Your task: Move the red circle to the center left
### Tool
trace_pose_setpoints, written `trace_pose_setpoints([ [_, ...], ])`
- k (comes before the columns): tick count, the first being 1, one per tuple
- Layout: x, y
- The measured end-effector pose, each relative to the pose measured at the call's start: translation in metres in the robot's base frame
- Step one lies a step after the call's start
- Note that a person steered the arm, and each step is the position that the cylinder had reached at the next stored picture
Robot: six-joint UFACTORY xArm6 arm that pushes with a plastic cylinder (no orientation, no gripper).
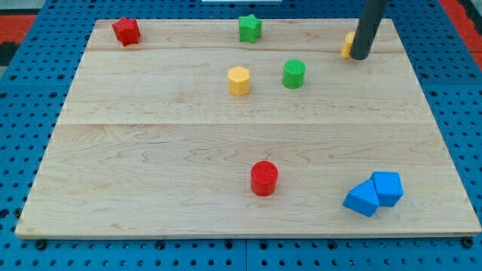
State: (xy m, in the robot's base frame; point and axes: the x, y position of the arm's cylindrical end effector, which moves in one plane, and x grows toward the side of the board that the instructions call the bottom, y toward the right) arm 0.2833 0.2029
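The red circle (pixel 264 178), a short red cylinder, stands on the wooden board (pixel 151 150) below the middle, toward the view's bottom. My tip (pixel 360 57) is at the view's top right, far from the red circle. It touches or stands just right of a yellow block (pixel 348 45), which the rod partly hides. A red star-shaped block (pixel 126 31) sits at the top left corner.
A green star-shaped block (pixel 250 28) sits at the top centre. A yellow hexagon block (pixel 239 80) and a green cylinder (pixel 294 74) stand side by side above the middle. Two blue blocks (pixel 374 193) lie touching at the bottom right.
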Motion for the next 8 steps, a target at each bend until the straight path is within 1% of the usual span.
trace_pose_setpoints([
  [1, -0.034, 0.0],
  [2, -0.037, -0.001],
  [3, 0.005, 0.018],
  [4, 0.008, 0.063],
  [7, 0.049, 0.067],
  [8, 0.069, 0.053],
])
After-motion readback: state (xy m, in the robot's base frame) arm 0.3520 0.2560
